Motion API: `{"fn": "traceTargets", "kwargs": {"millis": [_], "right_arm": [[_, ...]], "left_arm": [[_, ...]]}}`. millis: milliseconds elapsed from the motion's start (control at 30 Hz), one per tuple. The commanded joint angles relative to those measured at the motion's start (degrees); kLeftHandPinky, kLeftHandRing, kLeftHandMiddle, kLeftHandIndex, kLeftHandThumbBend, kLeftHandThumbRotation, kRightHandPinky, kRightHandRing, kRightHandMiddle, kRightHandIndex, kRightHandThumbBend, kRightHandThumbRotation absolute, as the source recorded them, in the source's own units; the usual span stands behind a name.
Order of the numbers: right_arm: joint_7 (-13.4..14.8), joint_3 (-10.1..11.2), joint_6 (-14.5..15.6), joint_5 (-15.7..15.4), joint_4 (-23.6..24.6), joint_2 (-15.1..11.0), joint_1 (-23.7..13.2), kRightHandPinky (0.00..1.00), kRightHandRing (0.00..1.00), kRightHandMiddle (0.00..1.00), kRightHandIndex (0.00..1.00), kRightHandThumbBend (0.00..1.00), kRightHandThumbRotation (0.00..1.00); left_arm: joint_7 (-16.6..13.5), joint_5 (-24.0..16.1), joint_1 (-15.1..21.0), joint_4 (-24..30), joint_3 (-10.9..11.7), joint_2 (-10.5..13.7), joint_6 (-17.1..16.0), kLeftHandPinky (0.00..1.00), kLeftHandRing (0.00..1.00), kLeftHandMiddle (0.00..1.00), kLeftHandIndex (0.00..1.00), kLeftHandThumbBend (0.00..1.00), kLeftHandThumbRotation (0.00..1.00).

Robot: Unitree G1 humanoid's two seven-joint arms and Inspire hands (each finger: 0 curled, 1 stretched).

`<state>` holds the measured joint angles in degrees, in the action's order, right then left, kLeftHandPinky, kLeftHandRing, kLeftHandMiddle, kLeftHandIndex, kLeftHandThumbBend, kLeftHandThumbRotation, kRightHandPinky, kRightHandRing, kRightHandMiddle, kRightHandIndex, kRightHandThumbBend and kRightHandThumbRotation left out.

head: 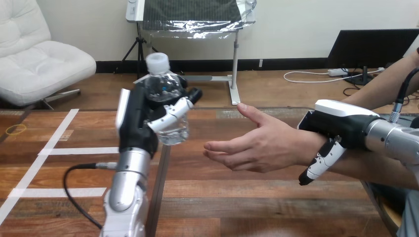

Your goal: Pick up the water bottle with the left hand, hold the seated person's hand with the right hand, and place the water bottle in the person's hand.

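Fingers of your left hand clamped round the water bottle, upright, clear of the table, at 9 o'clock of the person's hand, not touching. Your right hand, 3 o'clock, sits over the wrist, thumb curled down its near side.

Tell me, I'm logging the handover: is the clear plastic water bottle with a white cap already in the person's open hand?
No, the water bottle stands upright in the left hand, apart from the person's hand.
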<state>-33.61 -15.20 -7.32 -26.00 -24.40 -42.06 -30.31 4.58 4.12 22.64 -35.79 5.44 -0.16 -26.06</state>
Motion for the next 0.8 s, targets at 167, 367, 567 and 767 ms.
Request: {"fn": "traceTargets", "kwargs": {"millis": [167, 367, 567, 767], "right_arm": [[0.1, 0.5, 2.5, -0.4, 2.5, 1.6, -4.8, 0.25, 0.29, 0.34, 0.34, 0.93, 0.18], [-0.1, 0.3, 3.2, -0.7, 3.1, 2.0, -5.1, 0.25, 0.29, 0.35, 0.34, 0.93, 0.19], [-0.2, 0.3, 3.0, -1.1, 3.1, 2.5, -5.4, 0.26, 0.29, 0.35, 0.33, 0.92, 0.19], [-0.2, 0.2, 2.9, -1.2, 3.1, 3.0, -5.8, 0.25, 0.29, 0.34, 0.32, 0.92, 0.19]], "left_arm": [[1.0, 1.9, 9.9, -6.6, 0.8, -2.1, -4.9, 0.31, 0.34, 0.4, 0.44, 0.63, 0.0], [1.7, 3.0, 11.4, -9.1, 0.9, -3.5, -5.5, 0.31, 0.35, 0.4, 0.44, 0.63, 0.0], [1.2, 3.0, 12.4, -10.9, 0.7, -4.7, -6.3, 0.31, 0.35, 0.4, 0.44, 0.65, 0.0], [1.1, 2.7, 13.0, -12.1, 0.2, -5.8, -7.2, 0.31, 0.35, 0.4, 0.44, 0.65, 0.0]]}}
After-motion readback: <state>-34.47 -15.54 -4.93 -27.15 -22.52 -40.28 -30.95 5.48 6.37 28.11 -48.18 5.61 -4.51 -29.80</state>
